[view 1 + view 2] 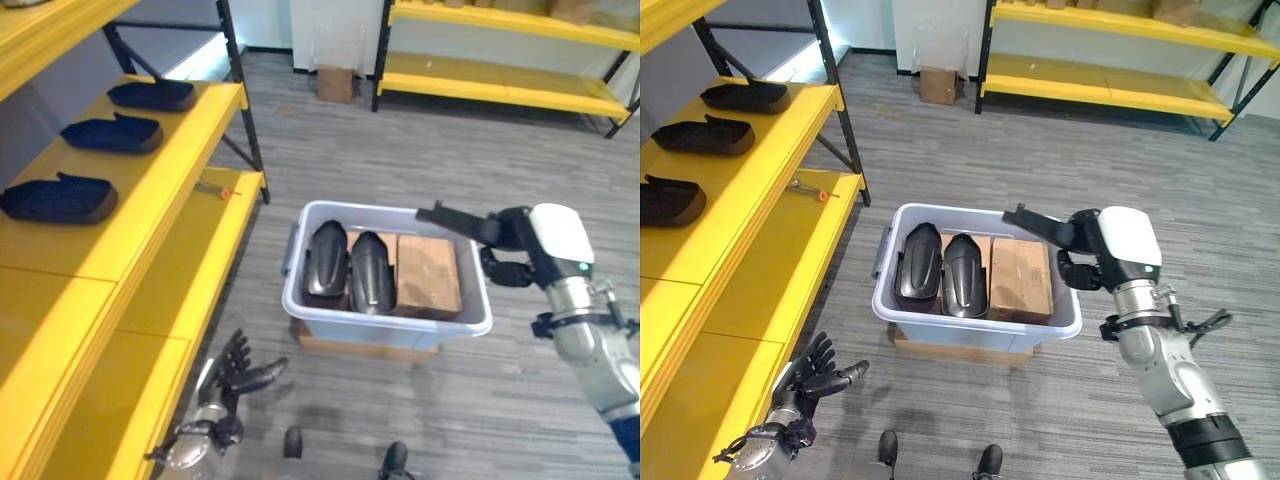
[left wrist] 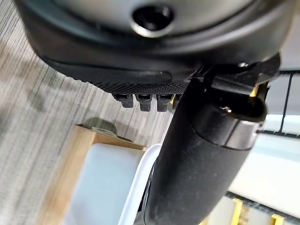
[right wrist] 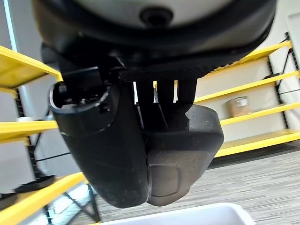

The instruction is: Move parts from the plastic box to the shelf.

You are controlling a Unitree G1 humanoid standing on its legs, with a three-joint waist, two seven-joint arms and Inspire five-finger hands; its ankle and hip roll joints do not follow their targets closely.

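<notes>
Left hand [image 1: 240, 375] lower left, fingers spread, empty; right hand [image 1: 505, 245] clamps black part [image 3: 180, 154] above plastic box [image 1: 470, 322]; loose grip would risk dropping it.

Bright, even overhead light; no hard shadows. Soft shadow on floor [image 1: 420, 150] beneath plastic box [image 1: 385, 325]. Gloss highlights run along black parts [image 1: 325, 262] inside box. White glare patch on floor past far end of shelf [image 1: 150, 230]. Right wrist view: right hand [image 3: 103, 154], curled round dark part [image 3: 187, 140], underlit against bright backdrop.
</notes>
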